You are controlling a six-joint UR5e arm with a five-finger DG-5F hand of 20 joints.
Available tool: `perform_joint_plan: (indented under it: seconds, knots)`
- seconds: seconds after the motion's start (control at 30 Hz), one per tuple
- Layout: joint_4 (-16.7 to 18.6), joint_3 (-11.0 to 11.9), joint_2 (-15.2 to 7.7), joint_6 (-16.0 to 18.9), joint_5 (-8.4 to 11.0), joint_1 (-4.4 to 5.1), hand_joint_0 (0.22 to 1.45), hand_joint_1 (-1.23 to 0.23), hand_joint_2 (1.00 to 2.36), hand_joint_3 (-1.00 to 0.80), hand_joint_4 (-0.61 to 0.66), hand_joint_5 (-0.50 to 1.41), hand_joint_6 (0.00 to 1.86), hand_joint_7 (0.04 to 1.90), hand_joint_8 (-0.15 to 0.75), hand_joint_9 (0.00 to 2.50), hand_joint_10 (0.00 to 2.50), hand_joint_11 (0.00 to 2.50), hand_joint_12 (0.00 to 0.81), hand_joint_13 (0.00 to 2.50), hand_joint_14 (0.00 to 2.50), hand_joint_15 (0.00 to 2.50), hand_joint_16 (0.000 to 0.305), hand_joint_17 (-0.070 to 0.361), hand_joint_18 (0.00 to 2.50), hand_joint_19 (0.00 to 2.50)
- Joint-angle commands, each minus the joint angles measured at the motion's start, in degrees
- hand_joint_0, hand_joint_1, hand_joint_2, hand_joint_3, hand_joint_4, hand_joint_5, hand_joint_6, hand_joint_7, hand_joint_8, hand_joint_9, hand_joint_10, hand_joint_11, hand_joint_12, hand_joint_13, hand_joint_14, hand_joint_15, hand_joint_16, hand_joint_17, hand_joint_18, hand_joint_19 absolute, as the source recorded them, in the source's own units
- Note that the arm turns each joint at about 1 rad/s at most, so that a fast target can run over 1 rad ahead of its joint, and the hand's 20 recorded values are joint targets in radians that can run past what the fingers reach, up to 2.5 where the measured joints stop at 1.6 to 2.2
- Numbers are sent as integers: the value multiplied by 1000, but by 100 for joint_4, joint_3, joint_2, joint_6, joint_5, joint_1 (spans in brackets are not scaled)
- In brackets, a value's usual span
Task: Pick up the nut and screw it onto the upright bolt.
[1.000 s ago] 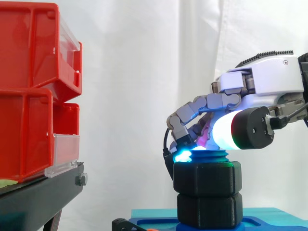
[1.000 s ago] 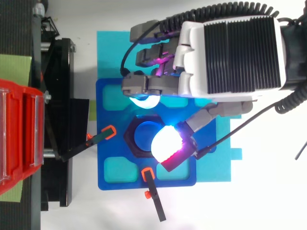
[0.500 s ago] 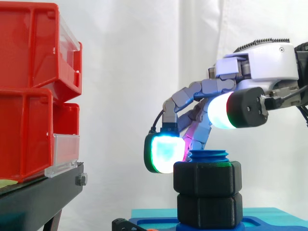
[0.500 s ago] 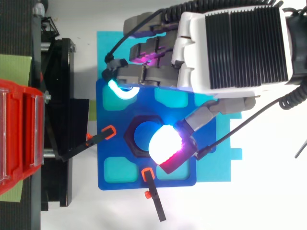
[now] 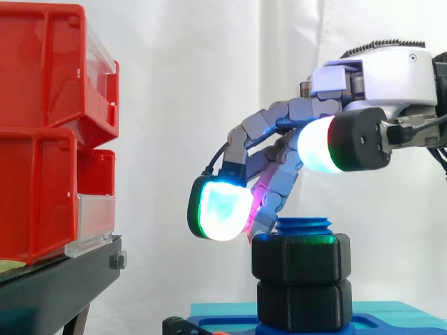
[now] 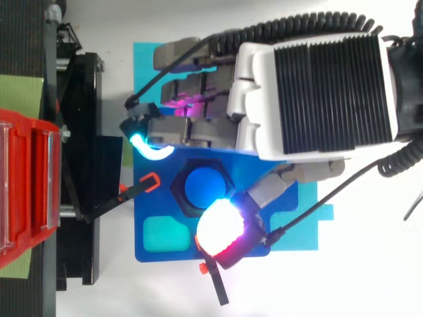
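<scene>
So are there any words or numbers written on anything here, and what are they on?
None: no text can be read anywhere.
Red plastic bins: their clear label holders look blank.
Black hexagonal nut, blue threaded bolt, blue base plate, white-shelled hand: no letters, numbers or signs visible.

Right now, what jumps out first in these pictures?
The big grey-and-white robot hand on the right, with its glowing cyan fingertip pad hanging in the air. Just below it, the chunky black hexagonal nut sits on the blue threaded bolt. Stacked red plastic bins stand at the left.
</scene>
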Motion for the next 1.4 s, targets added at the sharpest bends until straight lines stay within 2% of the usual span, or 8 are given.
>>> perform_joint_plan:
  seconds: [0.0, 0.27, 0.43, 0.6, 0.9, 1.03, 1.13, 1.37]
  knots:
    - [104, -99, 1, 0, 27, 51, 503, -179, 1000, -500, 220, -79, 503, 776, 231, 942, 0, 0, 215, 768, 0, 0, 27, 62, 453, 5]
    - [271, -160, 1, 88, 115, 113, 504, -177, 1000, -500, 236, -66, 503, 865, 233, 927, 0, 0, 217, 761, 0, 0, 27, 62, 438, 7]
    - [227, -160, 1, 88, 124, 113, 508, -176, 1000, -500, 232, -50, 504, 1031, 237, 924, 0, 0, 217, 757, 0, 0, 27, 61, 433, 10]
    - [175, -160, 1, 88, 124, 104, 510, -178, 1000, -500, 149, -31, 505, 1259, 240, 927, 0, 0, 217, 755, 0, 0, 27, 60, 429, 12]
    - [104, -160, 1, 88, 124, 77, 516, -186, 1000, -500, 131, -7, 502, 1466, 248, 956, 0, 0, 215, 770, 0, 0, 25, 57, 440, 13]
    - [25, -169, 1, 70, 124, 33, 517, -190, 1000, -500, 140, 3, 501, 1513, 253, 976, 0, 0, 215, 785, 0, 0, 25, 56, 451, 19]
    - [-27, -160, 1, 70, 124, 25, 519, -193, 1000, -500, 148, -1, 535, 1453, 256, 983, 0, 0, 212, 790, 0, 0, 25, 56, 466, 28]
    - [-124, -160, 1, 62, 115, -63, 523, -201, 1000, -500, 144, -8, 617, 1318, 261, 1030, 0, 0, 203, 824, 0, 0, 24, 54, 508, 38]
